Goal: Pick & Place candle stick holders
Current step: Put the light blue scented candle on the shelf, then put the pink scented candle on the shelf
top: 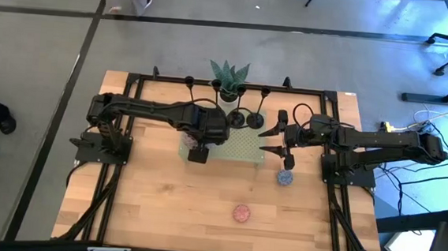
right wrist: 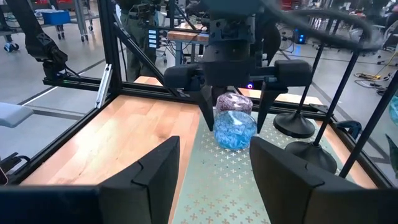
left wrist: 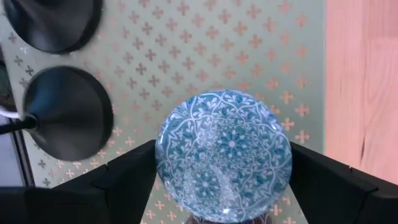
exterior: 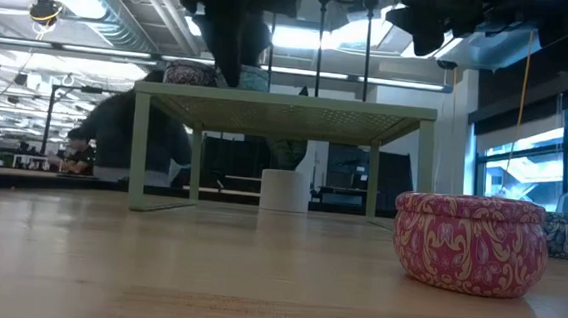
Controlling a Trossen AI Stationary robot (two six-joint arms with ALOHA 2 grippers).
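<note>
Two holders [left wrist: 62, 115] stand at frame left; your left tool [right wrist: 233, 118] straddles the blue tin [left wrist: 222, 155], fingers wide; right tool [top: 274, 141] hangs half-open, empty.

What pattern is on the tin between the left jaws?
Blue-and-white floral mandala round tin, clearest in left wrist view.

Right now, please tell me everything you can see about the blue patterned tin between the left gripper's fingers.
The blue tin is round, with a glossy lid covered in a white and blue flower pattern. It looks like metal. It stands upright on the pale green perforated shelf, in front of a purplish tin in the right wrist view. The left gripper straddles it with fingers open, one on each side. Two black candle holder bases stand beside it, apart.
</note>
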